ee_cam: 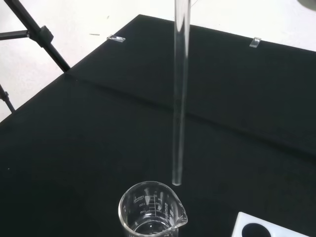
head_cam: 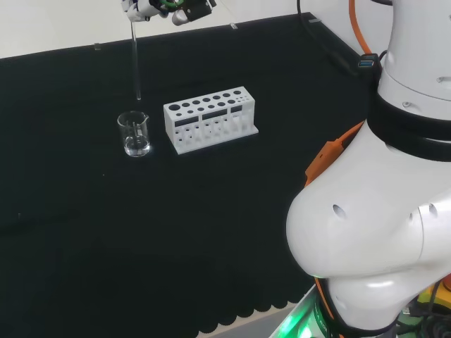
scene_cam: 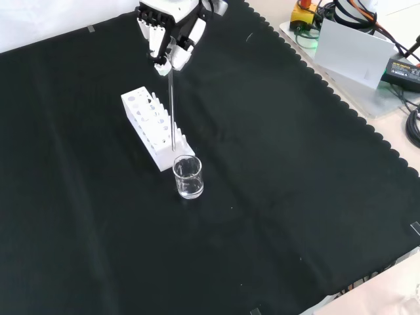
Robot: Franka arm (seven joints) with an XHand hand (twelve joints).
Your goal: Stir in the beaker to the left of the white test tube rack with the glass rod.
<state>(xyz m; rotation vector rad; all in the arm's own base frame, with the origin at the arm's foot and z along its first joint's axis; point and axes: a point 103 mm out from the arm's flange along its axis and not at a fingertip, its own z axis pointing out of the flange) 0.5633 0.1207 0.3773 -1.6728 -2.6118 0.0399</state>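
Note:
A clear glass beaker stands on the black cloth just left of the white test tube rack in the head view. In the front view the beaker is in front of the rack. The hand is shut on the top of a glass rod, which hangs upright. The rod ends a little above the beaker's rim. In the wrist view the rod has its tip just above the beaker, near the rim and spout.
The black cloth stretches wide around the beaker and rack. The arm's white links stand at the right of the head view. Cables and boxes lie beyond the cloth's scalloped edge.

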